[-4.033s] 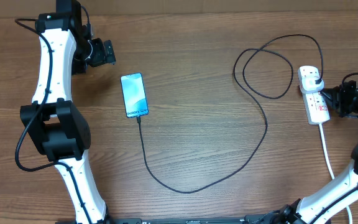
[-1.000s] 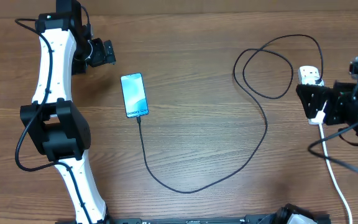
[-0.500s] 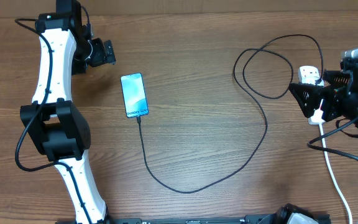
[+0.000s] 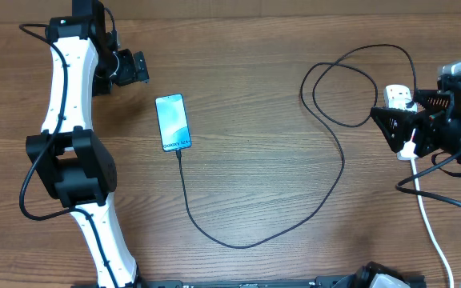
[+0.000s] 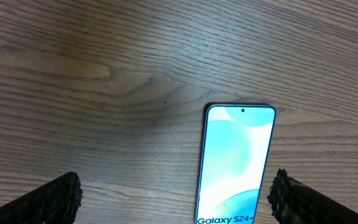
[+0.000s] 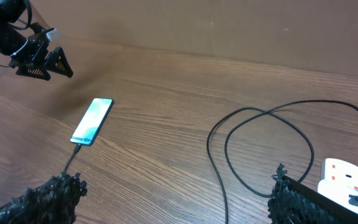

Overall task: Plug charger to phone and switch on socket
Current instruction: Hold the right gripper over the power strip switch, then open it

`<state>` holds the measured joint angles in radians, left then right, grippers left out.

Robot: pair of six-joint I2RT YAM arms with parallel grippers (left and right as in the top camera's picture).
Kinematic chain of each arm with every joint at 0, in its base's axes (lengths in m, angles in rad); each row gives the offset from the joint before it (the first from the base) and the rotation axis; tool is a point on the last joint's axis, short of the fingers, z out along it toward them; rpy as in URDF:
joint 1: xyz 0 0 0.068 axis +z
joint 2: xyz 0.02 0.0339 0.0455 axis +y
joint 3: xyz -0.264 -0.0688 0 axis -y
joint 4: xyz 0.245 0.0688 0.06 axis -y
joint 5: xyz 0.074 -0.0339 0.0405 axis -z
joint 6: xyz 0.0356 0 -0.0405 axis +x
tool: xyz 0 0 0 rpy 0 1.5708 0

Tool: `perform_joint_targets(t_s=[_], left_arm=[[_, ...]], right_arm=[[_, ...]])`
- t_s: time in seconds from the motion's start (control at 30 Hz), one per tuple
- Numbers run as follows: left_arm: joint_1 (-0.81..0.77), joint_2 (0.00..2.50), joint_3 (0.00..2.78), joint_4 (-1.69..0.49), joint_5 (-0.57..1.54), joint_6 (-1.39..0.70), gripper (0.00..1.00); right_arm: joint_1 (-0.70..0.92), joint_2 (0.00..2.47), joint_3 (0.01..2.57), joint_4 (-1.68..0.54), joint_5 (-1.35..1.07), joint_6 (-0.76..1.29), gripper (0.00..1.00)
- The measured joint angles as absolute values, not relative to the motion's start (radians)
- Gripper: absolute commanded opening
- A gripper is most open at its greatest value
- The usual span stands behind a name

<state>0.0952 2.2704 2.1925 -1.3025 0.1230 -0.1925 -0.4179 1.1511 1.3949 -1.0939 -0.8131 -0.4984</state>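
Observation:
The phone [image 4: 173, 122] lies screen-up and lit on the wooden table, left of centre; it also shows in the wrist views [image 5: 235, 165] [image 6: 92, 121]. The charger's thin black cable [image 4: 326, 192] meets the phone's lower edge, curves along the front, loops at the back right and ends in a black plug in the white socket [image 4: 398, 97] [image 6: 344, 177]. My left gripper [image 4: 139, 69] [image 5: 174, 198] hovers open behind and left of the phone. Above the socket my right gripper [image 4: 400, 130] [image 6: 173, 190] hangs open, hiding most of the strip. Its switches are hidden.
A thick white cord [image 4: 424, 212] runs from the socket toward the table's front right edge. The left arm's white and black links [image 4: 70, 160] stand along the left side. The cable's double loop [image 4: 346, 84] lies just left of the socket.
The right gripper has shifted slightly left and back above the socket, and opened. The left arm, phone and cable have not moved.

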Motion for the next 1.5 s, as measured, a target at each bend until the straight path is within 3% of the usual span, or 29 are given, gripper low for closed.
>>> perform_joint_targets(t_s=[1.5], left_arm=[[0.095,2.27,2.193,-1.303,0.123,-0.192,1.0]], right_arm=[[-0.371,1.151,1.395,-1.084,-0.841,-0.52,1.0]])
